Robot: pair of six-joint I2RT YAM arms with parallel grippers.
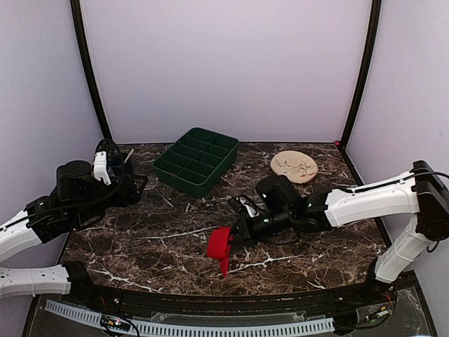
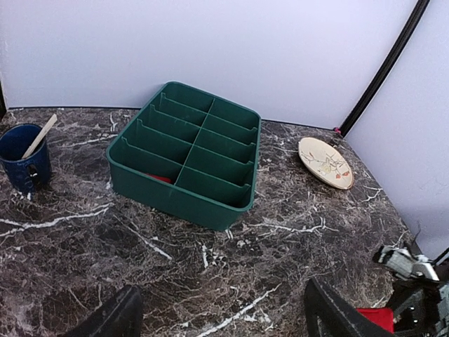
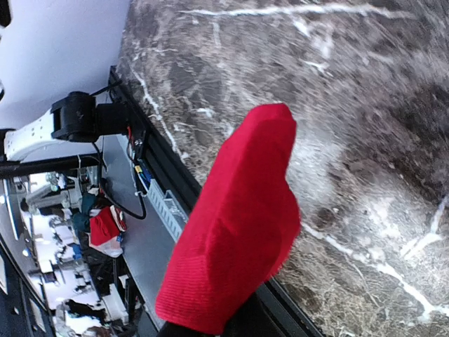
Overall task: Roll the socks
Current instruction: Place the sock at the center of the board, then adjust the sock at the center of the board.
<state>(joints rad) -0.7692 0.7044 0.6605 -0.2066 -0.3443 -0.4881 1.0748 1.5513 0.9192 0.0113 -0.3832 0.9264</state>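
Note:
A bright red sock (image 1: 219, 244) hangs folded over from my right gripper (image 1: 236, 230), which is shut on it just above the marble near the table's front middle. In the right wrist view the sock (image 3: 238, 225) fills the foreground and hides the fingertips beneath it. My left gripper (image 2: 224, 324) hovers high at the left side of the table (image 1: 126, 184), open with nothing between its fingers (image 2: 112, 319); it faces the green tray. The held sock shows as a red corner (image 2: 375, 317) at the lower right of the left wrist view. A bit of red (image 2: 160, 178) shows inside one near compartment of the tray.
The green divided tray (image 1: 169, 173) stands at the back middle. A patterned beige plate (image 1: 294, 167) lies at the back right. A dark blue mug (image 2: 24, 161) with a wooden stick stands at the back left. The table's front edge (image 1: 231, 291) runs just below the hanging sock.

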